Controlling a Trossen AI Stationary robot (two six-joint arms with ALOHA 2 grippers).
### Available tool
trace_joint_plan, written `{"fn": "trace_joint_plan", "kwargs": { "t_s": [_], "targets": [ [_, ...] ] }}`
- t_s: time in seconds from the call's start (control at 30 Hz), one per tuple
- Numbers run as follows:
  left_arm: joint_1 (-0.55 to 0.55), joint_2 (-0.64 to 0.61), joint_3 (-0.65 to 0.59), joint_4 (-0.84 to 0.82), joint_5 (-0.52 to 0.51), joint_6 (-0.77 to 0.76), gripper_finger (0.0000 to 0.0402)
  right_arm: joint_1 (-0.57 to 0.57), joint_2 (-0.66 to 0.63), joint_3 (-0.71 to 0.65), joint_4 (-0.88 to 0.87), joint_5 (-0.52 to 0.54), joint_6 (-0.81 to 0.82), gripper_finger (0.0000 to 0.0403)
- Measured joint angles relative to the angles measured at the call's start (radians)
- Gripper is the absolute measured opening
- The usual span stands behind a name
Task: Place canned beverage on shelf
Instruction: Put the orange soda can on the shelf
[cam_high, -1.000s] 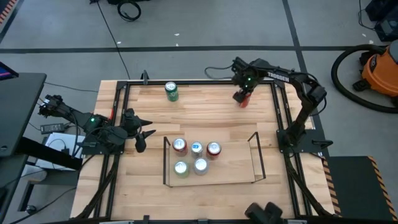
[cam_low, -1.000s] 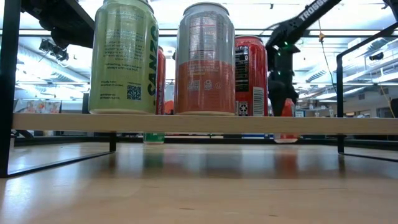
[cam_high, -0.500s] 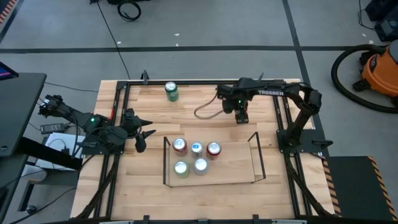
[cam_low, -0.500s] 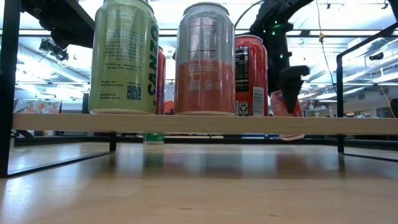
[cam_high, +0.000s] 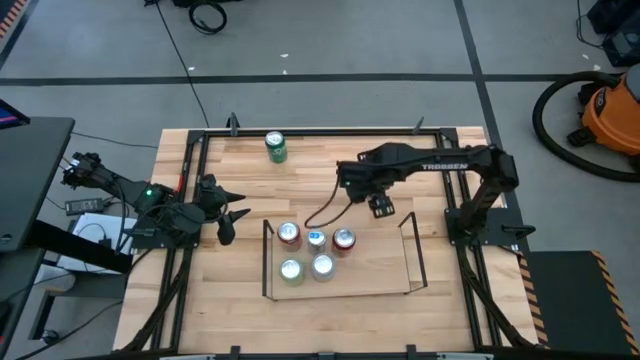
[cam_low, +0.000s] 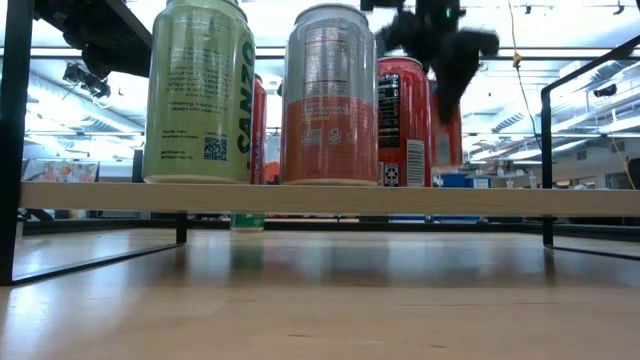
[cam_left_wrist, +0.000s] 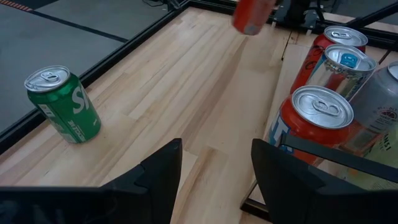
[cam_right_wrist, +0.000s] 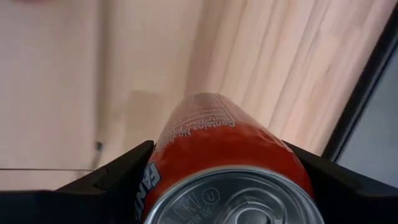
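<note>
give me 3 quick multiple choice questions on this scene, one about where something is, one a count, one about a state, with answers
1. Where is the green can?
A. on the shelf
B. on the table near its far edge, outside the shelf
C. in the left gripper

2. How many cans stand on the shelf?
A. three
B. five
C. eight

3. What is the right gripper doing?
A. holding an orange can above the table
B. resting open on the table
C. gripping the green can

Answers:
1. B: the high view shows it alone on the bare wood, well apart from the shelf.
2. B: the high view shows five can tops inside the frame.
3. A: the right wrist view shows the orange can between its fingers, and the low view shows it lifted off the wood. The left gripper waits empty at the left side.
</note>
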Motion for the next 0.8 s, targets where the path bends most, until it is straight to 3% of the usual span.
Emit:
{"fn": "trace_joint_plan", "kwargs": {
  "t_s": [0.17,0.37,0.8],
  "targets": [
    [0.000,0.000,0.000,0.000,0.000,-0.002,0.0203,0.107,0.000,0.067,-0.035,-0.090,0.003,0.0317],
    [0.000,0.000,0.000,0.000,0.000,-0.006,0.0203,0.222,0.000,0.069,-0.056,-0.094,-0.012,0.0318],
    [0.000,0.000,0.000,0.000,0.000,0.002,0.0203,0.450,0.000,-0.039,0.005,-0.144,0.083,0.0318]
  ]
}}
